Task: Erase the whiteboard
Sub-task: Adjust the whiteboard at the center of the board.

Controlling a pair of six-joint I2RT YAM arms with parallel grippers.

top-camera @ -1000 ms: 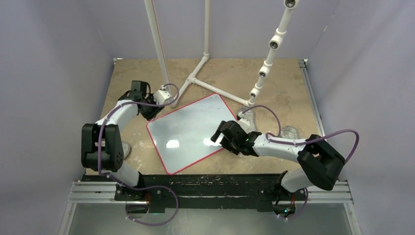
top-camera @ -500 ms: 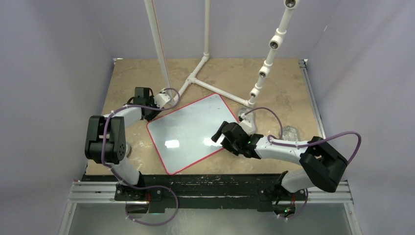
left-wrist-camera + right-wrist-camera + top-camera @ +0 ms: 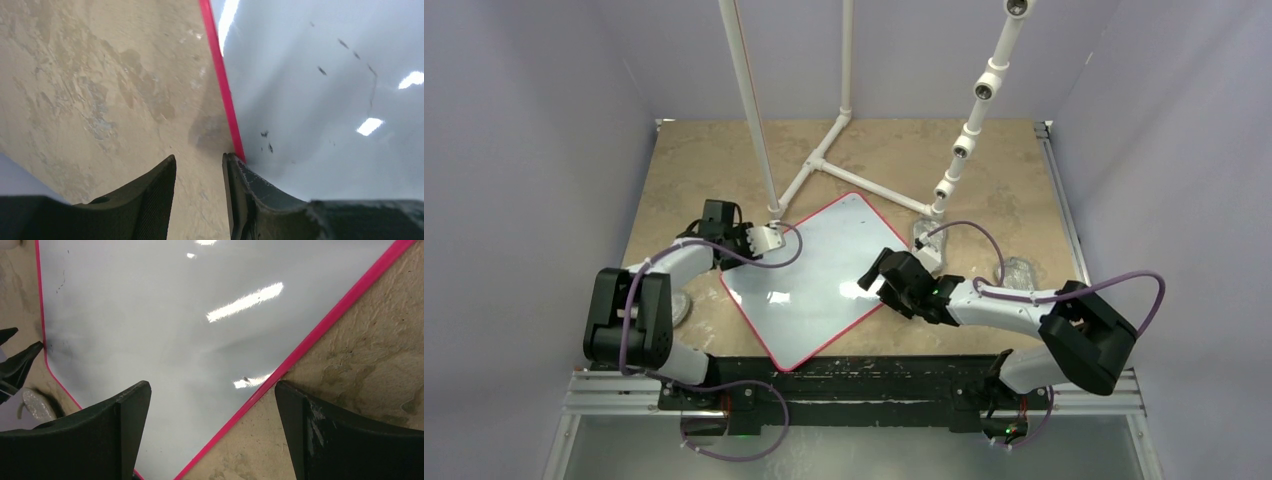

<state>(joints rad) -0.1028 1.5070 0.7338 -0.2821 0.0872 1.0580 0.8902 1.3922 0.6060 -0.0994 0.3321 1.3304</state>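
The whiteboard lies flat on the tan table, turned diagonally between the two arms. The left gripper is low at the board's left edge, its fingers only narrowly parted and holding nothing: one fingertip sits at the red border, the other over bare table. A few black specks show on the white surface just beside it. The right gripper hovers over the board's right edge (fingers spread wide, empty), and the red border runs between them.
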